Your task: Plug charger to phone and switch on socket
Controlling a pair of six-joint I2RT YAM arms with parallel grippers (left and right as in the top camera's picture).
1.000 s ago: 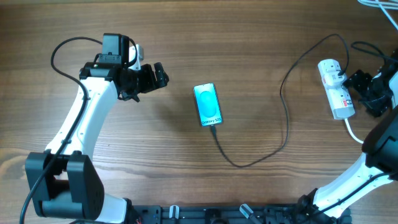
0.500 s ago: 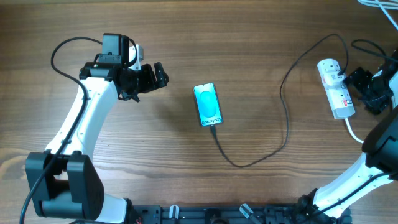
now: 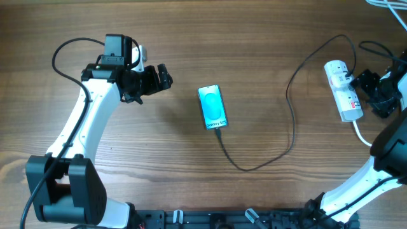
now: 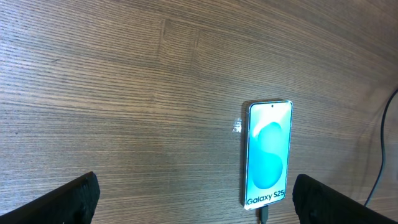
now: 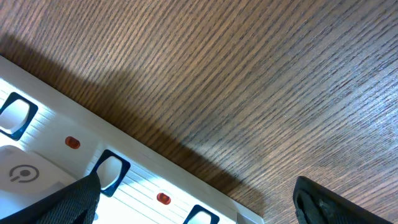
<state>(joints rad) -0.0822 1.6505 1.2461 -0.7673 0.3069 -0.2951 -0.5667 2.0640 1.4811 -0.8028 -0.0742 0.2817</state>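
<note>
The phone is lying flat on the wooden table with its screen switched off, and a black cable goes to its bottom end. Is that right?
Not quite. The phone does lie flat on the wooden table, and the black cable does go to its bottom end. But its screen is on: it glows teal-blue and reads "Galaxy S25". The left wrist view shows this best.

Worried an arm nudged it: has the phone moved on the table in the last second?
No. In the overhead view the phone keeps the same spot and tilt relative to the socket.
</note>
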